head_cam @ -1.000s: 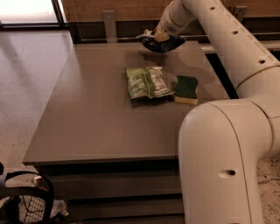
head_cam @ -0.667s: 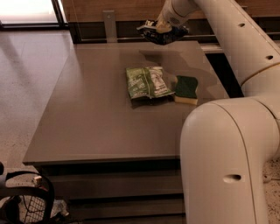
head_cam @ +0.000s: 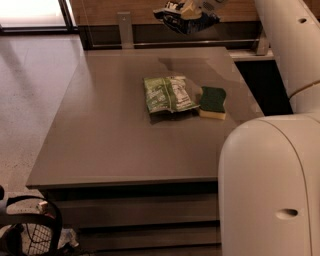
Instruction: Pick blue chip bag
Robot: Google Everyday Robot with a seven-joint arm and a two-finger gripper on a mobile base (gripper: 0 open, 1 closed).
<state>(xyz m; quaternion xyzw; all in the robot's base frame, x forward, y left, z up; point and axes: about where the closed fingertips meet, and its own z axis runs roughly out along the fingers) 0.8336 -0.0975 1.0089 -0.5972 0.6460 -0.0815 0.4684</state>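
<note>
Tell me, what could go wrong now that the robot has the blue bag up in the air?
1. The gripper holds the blue chip bag high over the far end of the table. Crumpled foil is slippery, so the bag might slide out and fall.
2. It hangs near the far edge, so if dropped it could land behind the table, out of reach.
3. The bag sags below the gripper, so a quick swing might shake it loose.

Arm [head_cam: 282, 45] rises from lower rt, bends fwd and left across top of view. Gripper [head_cam: 189, 10] at top edge, held high, fingers clamped on blue chip bag [head_cam: 187, 23].
</note>
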